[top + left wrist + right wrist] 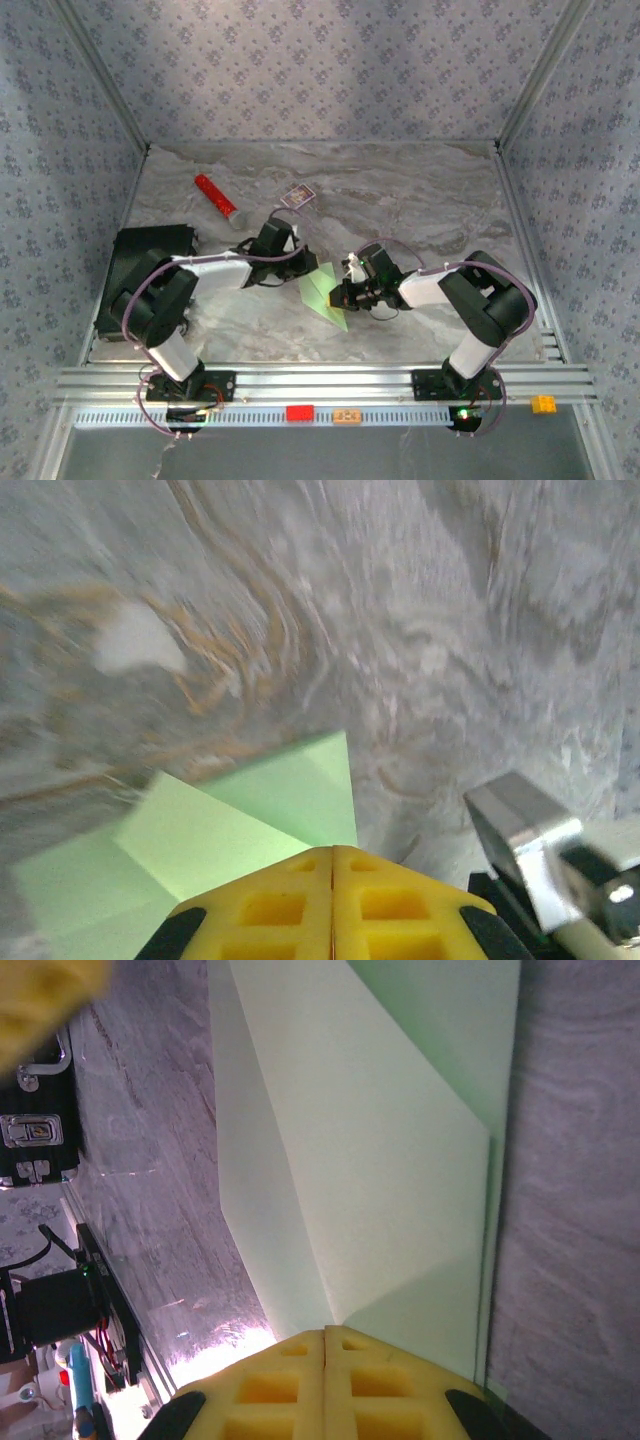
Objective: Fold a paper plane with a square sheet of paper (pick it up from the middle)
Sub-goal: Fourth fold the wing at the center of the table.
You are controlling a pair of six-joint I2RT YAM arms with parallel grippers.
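Square sheet of paper (322,292), thin, pale green, one flap folded over. It sits nearer the arms than the red cylinder (215,197) and to that cylinder's right, mid grey marbled table (420,200). One side looks tipped up; can't tell if it is fully off the surface.

Left gripper (300,263), also nearer than the cylinder: yellow fingers pressed together with no gap. In the left wrist view the left gripper (332,880) has its tips at the paper (260,810); can't tell if it pinches or only pushes.

Right gripper (342,293), further right of the cylinder: jaws closed, and in its wrist view the right gripper (325,1360) seems clamped on the sheet's edge (380,1160).

My guess: they come in from opposite sides so one steadies the sheet while the other sets a crease. Plane is far from done.
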